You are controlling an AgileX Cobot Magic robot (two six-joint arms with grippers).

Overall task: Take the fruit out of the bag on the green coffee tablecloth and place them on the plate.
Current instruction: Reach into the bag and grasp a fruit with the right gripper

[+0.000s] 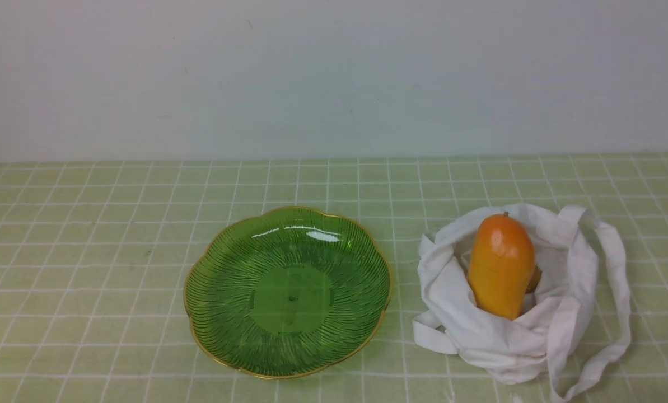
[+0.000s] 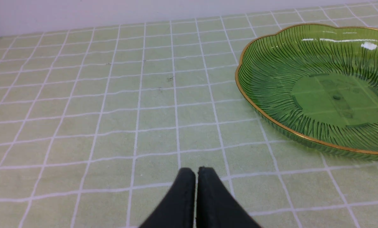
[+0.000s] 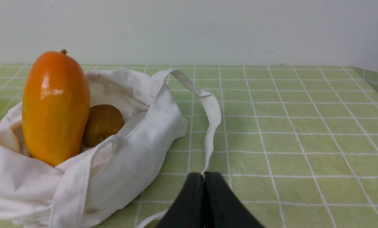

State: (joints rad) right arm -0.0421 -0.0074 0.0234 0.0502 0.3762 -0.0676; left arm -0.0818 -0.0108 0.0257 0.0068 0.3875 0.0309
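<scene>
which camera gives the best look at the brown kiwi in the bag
The right wrist view: the kiwi shows nearly whole, beside the mango inside the bag. The front view shows only a brown sliver of the kiwi behind the mango. The left wrist view misses it.

Wall (image 1: pixel 334 73) plain, off-white, matte; few faint specks and scuffs. Stands directly behind tabletop (image 1: pixel 87 190), meeting it in straight horizontal line. Light soft and even, shadows weak. Far right tabletop corner seen in right wrist view.
</scene>
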